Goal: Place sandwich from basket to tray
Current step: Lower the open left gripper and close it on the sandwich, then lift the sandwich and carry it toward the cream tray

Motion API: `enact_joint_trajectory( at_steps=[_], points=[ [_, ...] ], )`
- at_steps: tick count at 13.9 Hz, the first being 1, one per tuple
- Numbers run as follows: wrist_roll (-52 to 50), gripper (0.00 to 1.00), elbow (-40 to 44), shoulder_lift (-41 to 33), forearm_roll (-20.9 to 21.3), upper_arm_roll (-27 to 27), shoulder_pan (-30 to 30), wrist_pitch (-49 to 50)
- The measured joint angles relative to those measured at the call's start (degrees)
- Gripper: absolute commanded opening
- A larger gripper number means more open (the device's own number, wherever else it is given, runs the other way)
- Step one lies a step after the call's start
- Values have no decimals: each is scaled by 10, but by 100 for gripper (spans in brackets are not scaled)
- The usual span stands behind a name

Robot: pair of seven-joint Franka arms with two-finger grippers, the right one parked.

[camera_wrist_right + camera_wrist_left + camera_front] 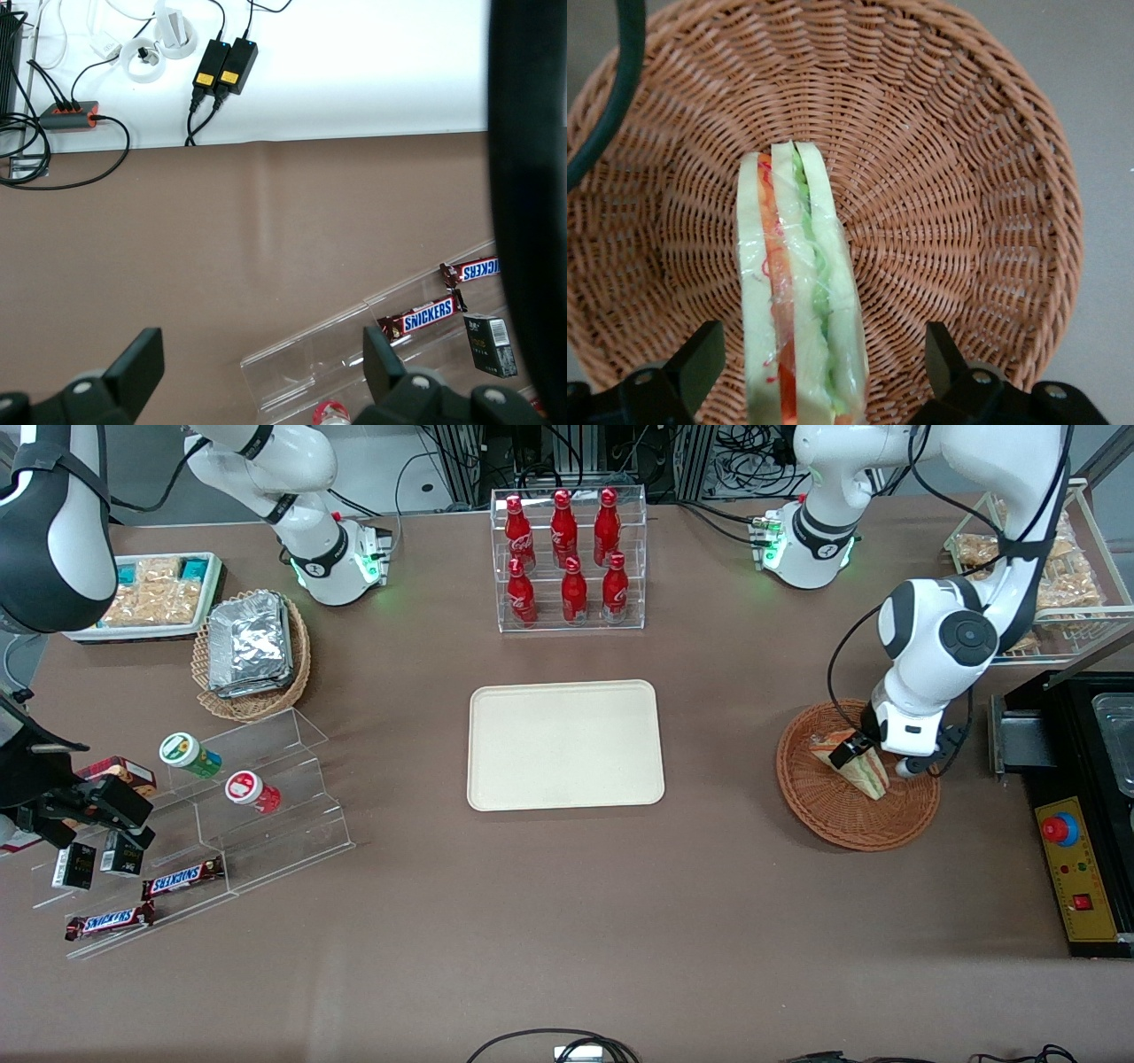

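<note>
The wrapped sandwich (866,772) stands on edge in the round reddish-brown basket (850,819), its green, red and yellow layers showing in the left wrist view (793,266). My left gripper (873,760) is above the basket (966,177) and is open. Its two dark fingers (700,354) are above the sandwich, so nothing is gripped. The gripper (819,354) is centred over the wedge's thick end. The cream tray (564,744) lies flat at the table's middle, toward the parked arm from the basket, with nothing on it.
A clear rack of red bottles (567,558) stands farther from the front camera than the tray. A black control box with a red button (1076,868) sits close beside the basket at the working arm's end. A tan basket of foil packets (251,651) and an acrylic snack stand (204,824) are toward the parked arm's end.
</note>
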State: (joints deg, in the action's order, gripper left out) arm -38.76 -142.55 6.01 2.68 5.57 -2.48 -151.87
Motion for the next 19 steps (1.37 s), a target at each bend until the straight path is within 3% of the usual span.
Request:
enact_joint_trajectory(
  at_steps=[1, 2, 3, 11, 16, 19],
  points=[
    [-1, 80, -5, 8, 0, 0, 0, -15],
    [-1, 33, -8, 15, 0, 0, 0, -25],
    [-2, 1, -9, 19, 0, -1, 0, -28],
    [-1, 0, -8, 10, 0, -2, -1, -21],
    [24, 0, 30, -76, 3, 8, 1, 114],
    [27, 0, 91, -96, 3, 44, 2, 207]
  ],
)
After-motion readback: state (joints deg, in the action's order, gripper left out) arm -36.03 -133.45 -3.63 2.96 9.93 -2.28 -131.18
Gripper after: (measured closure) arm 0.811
